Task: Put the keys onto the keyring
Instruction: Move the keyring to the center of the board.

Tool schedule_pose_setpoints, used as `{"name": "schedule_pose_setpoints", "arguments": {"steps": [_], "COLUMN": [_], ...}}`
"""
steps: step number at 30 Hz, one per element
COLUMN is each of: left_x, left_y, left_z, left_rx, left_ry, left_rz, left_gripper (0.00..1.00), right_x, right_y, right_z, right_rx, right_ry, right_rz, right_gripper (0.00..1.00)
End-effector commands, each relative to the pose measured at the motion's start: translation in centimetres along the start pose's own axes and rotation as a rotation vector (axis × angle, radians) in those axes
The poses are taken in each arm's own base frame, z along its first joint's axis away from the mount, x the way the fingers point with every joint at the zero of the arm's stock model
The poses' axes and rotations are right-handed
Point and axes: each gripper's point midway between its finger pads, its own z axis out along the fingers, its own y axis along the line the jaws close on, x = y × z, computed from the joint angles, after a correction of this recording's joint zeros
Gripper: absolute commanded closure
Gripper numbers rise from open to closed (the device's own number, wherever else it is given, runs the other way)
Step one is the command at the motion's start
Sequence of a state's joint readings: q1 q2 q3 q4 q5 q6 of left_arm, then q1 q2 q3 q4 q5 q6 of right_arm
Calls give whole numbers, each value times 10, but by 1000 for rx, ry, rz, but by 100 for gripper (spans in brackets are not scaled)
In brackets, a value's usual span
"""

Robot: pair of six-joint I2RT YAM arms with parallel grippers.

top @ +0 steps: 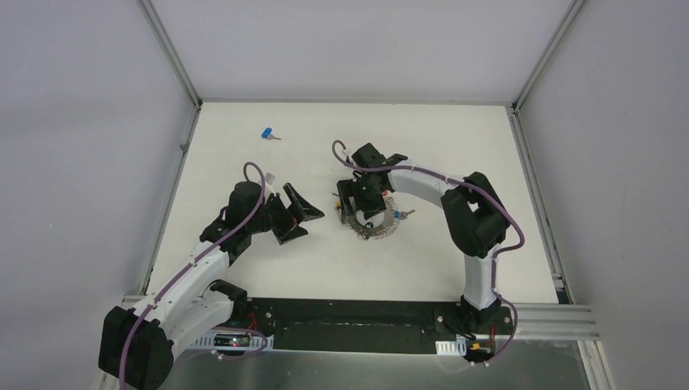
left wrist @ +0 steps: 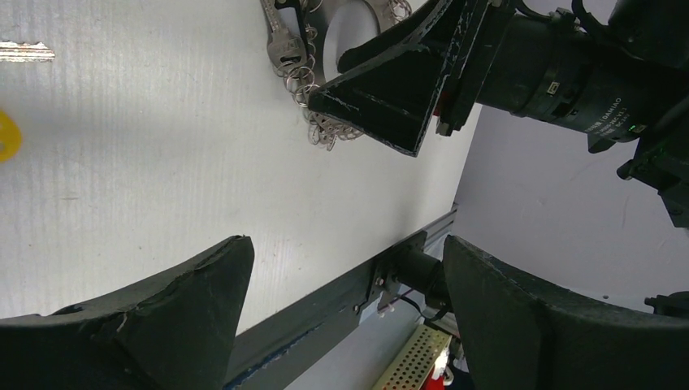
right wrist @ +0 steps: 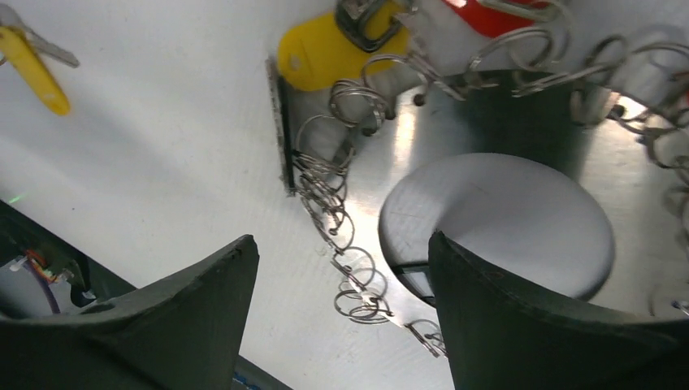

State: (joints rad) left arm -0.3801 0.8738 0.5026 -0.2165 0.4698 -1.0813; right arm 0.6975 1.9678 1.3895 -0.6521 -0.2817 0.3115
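The keyring (top: 387, 228), a grey metal ring fringed with small split rings, is seen from above lying flat on the white table (top: 422, 268) right of centre, directly under the right gripper (top: 361, 213). A loose blue key (top: 268, 134) lies well apart at the far left, its long axis running roughly left to right with the head to the left. The left gripper (top: 311, 221) is held just left of the ring with jaws spread and nothing between them; that arm is judged the nearer to the blue key. From the left wrist, the same wide gap is shown over bare table, the ring's fringe is seen ahead beneath a right finger (left wrist: 390, 97), and a yellow key (left wrist: 6, 134) is cut by the frame's left edge. From the right wrist, the right gripper (right wrist: 341, 240) is shown with jaws apart and nothing pinched. One finger is set outside the fringe of split rings (right wrist: 325, 179) and the other over the ring's central opening, so the band lies between them, roughly crosswise to the closing line. The yellow key is seen loose and slanted, up and to the left of those jaws. A grip on the band is judged the step in hand; whether contact is made cannot be told.
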Motion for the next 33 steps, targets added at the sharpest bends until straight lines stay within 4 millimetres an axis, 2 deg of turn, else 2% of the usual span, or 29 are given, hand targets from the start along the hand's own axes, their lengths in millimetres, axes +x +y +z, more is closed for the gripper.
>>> {"name": "schedule_pose_setpoints", "arguments": {"steps": [1,7,13,16,20,23,26,29,33], "left_x": [3,5,7,8,9,11,15,22,41], "left_y": [1,6,12,17,23,31,39,50,60], "left_z": [0,1,2,3,2,3,6,13,27], "left_rx": [3,-8,-26,-39,-68,-95,-123,-173,-245], "left_ry": [5,14,15,17,19,27,51,104,203], "left_rz": [3,-2,-7,-12,-21,-28,-41,-42,-10], "left_gripper": [10,11,11,12,12,14,18,22,25], "right_x": [-2,22,44,40,21,5,-7,-11,-10], "right_y": [28,53,87,96,101,89,63,28,-28], "right_z": [5,11,0,-11,-35,-51,-63,-70,-73], "right_rx": [-105,-227,-444,-494,-521,-519,-490,-411,-273], "right_ry": [14,76,115,84,12,-43,-88,-114,-117], "right_rz": [-55,-64,-32,-13,-11,27,76,109,192], "right_gripper": [21,23,29,28,26,27,30,32,39]}}
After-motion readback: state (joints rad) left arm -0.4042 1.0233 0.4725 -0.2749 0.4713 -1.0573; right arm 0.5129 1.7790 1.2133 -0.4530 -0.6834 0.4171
